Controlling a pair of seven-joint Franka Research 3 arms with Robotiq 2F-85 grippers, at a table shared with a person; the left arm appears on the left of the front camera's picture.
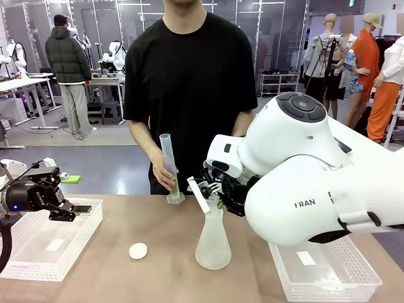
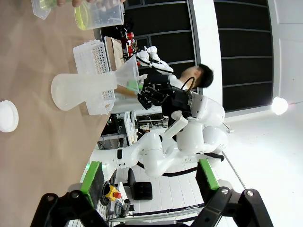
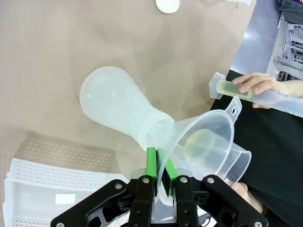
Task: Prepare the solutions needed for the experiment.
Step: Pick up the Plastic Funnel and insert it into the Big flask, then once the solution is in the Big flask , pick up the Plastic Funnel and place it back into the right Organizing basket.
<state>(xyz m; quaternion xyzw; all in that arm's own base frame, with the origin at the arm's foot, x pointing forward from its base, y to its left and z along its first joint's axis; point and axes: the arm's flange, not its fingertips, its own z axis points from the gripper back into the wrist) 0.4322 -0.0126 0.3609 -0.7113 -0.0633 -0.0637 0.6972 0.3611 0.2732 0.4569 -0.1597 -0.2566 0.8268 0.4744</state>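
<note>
A translucent conical flask stands mid-table. My right gripper is shut on the rim of a clear funnel, whose narrow end sits at the flask's mouth; the green pads pinch the rim. The person's hand holds a tilted measuring cylinder beyond the flask, with a little pale yellow-green solution at its base. The other hand holds a beaker of the same liquid beside the funnel. My left gripper hangs open over the left tray, nothing between its fingers.
A small white round cap lies left of the flask. White perforated trays sit at the front left and front right. My right arm's bulky white links fill the right side above its tray.
</note>
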